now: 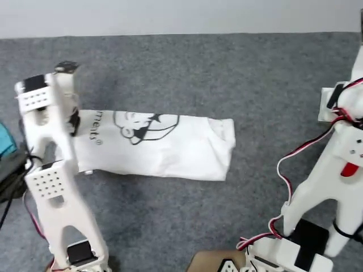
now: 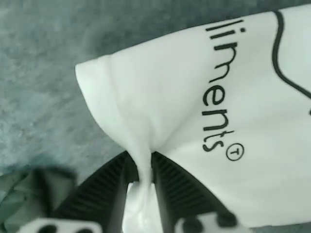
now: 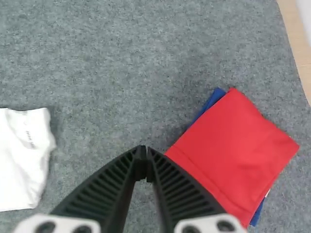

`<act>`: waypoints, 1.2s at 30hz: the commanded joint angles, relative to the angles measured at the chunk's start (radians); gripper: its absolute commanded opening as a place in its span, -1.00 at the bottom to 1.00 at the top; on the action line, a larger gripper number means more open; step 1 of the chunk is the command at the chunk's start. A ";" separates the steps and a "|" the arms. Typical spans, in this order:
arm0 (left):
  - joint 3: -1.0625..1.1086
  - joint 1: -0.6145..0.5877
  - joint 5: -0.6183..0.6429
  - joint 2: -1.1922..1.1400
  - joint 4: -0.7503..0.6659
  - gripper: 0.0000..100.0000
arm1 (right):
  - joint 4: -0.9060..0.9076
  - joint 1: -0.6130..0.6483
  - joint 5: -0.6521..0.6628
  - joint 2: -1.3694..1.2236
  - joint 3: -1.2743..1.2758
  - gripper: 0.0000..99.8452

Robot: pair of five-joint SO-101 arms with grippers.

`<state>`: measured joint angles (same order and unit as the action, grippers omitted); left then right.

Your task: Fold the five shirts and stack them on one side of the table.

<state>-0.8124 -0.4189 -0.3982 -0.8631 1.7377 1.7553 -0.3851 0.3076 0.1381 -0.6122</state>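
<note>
A white shirt (image 1: 159, 144) with black print lies as a long folded strip across the middle of the grey table. My left gripper (image 2: 141, 165) is shut on a pinched fold at the shirt's left end (image 2: 194, 97); in the high view it sits at that end (image 1: 71, 122). My right gripper (image 3: 145, 151) is shut on nothing and hangs above bare table. On one side of it is the white shirt's other end (image 3: 22, 155). On the other side is a folded red shirt (image 3: 233, 145) stacked on a blue one (image 3: 214, 97).
Teal and dark green cloth (image 1: 7, 153) lies at the table's left edge, beside the left arm, and shows as green cloth (image 2: 19, 199) near the left gripper. A pale wooden edge (image 3: 296, 29) borders the grey mat beyond the red shirt. Grey mat (image 1: 198, 73) stretches behind the white shirt.
</note>
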 commanded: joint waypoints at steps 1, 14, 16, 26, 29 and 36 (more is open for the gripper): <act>-0.010 -0.040 -0.018 0.075 0.018 -0.99 | 0.039 -0.005 0.006 0.036 -0.040 -0.98; 0.216 0.239 0.032 0.442 0.018 -0.99 | 0.039 0.030 0.005 0.041 -0.040 -0.98; 0.275 0.319 0.058 0.523 0.018 -0.99 | 0.039 0.028 0.005 0.042 -0.040 -0.98; 0.254 0.704 0.229 0.588 0.017 -0.99 | 0.041 0.021 0.006 0.044 -0.040 -0.98; 0.196 0.787 0.264 0.528 0.017 -0.99 | 0.041 -0.008 0.009 0.044 -0.040 -0.98; 0.018 0.891 0.287 0.330 0.015 -0.99 | 0.041 -0.105 0.011 0.045 -0.040 -0.98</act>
<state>-0.7066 0.4266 -0.1250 -0.4948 1.7377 1.7553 -0.4480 0.3076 0.1381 -0.6122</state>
